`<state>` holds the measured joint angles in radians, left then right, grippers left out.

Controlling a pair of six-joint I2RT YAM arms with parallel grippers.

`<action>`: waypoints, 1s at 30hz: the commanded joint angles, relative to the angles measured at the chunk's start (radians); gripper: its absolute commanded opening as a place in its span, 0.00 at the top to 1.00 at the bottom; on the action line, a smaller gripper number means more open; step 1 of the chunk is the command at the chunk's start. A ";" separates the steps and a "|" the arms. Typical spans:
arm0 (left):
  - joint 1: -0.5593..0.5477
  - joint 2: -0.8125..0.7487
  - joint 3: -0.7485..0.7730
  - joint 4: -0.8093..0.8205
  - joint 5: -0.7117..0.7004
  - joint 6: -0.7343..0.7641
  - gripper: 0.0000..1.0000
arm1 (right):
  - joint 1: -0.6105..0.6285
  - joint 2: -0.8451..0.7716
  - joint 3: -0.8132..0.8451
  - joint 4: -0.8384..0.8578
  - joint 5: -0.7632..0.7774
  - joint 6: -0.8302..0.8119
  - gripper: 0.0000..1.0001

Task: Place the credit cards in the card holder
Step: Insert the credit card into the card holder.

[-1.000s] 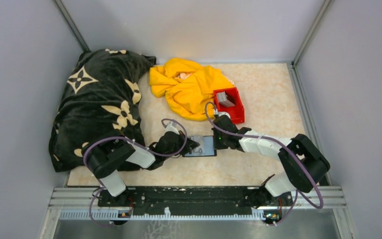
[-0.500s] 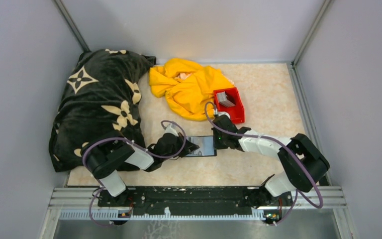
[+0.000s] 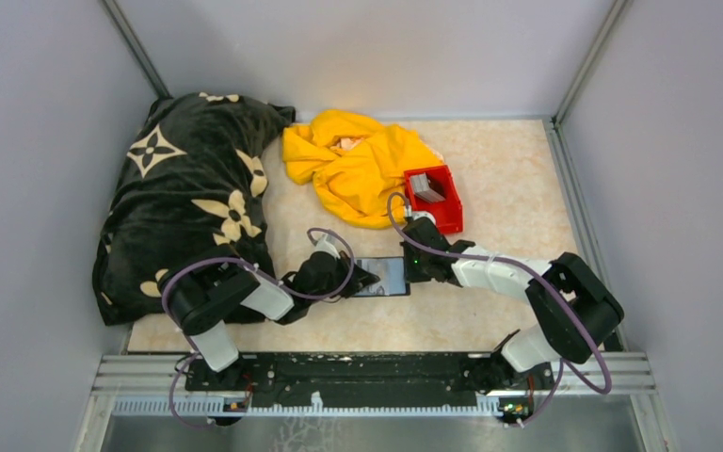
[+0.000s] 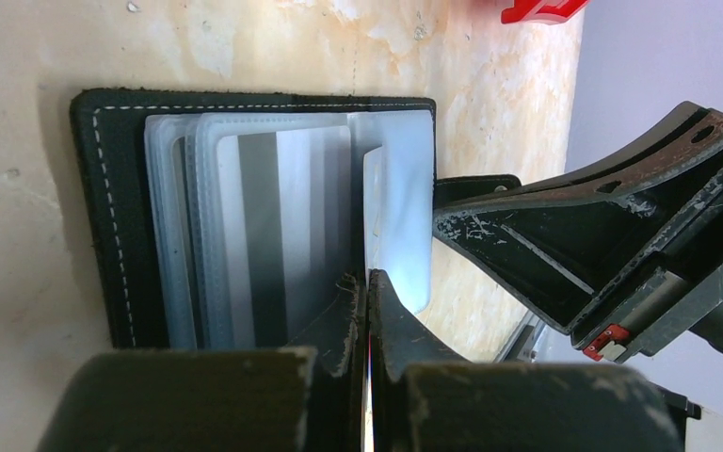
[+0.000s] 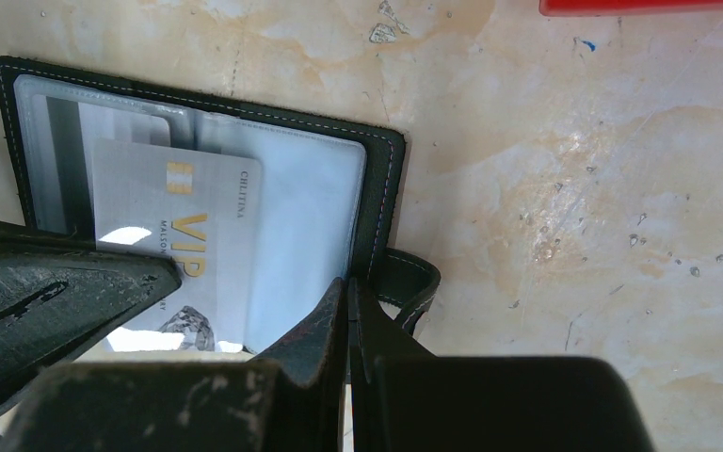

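The black card holder (image 3: 388, 276) lies open on the table between my two grippers, its clear sleeves (image 4: 245, 226) facing up. My left gripper (image 4: 367, 278) is shut on a silver credit card (image 5: 198, 235) marked VIP, seen edge-on between its fingers. The card lies slanted over the sleeves. My right gripper (image 5: 347, 282) is shut, with its tips at the holder's right edge (image 5: 381, 188) beside the snap tab (image 5: 416, 282). More grey credit cards (image 3: 425, 186) sit in the red bin (image 3: 450, 212).
A yellow cloth (image 3: 358, 165) is bunched behind the holder, touching the bin. A large black flowered blanket (image 3: 188, 188) covers the left side of the table. Grey walls close in the left, back and right.
The left arm's elbow has shifted slightly to the right. Both grippers, the card and the card holder stay about where they were.
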<state>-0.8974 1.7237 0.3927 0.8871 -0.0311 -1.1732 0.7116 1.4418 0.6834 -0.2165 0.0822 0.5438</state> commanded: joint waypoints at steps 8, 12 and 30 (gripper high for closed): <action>-0.007 0.017 0.030 -0.080 -0.060 0.028 1.00 | 0.015 0.032 0.004 0.025 0.020 0.005 1.00; -0.007 0.019 0.023 -0.080 -0.079 0.021 1.00 | 0.015 0.034 0.000 0.027 0.018 0.004 1.00; -0.028 0.082 0.074 -0.102 0.000 0.023 0.85 | 0.015 0.037 0.005 0.025 0.012 0.005 1.00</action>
<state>-0.9077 1.7771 0.4541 0.8829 -0.0505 -1.1774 0.7116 1.4429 0.6834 -0.2161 0.0818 0.5438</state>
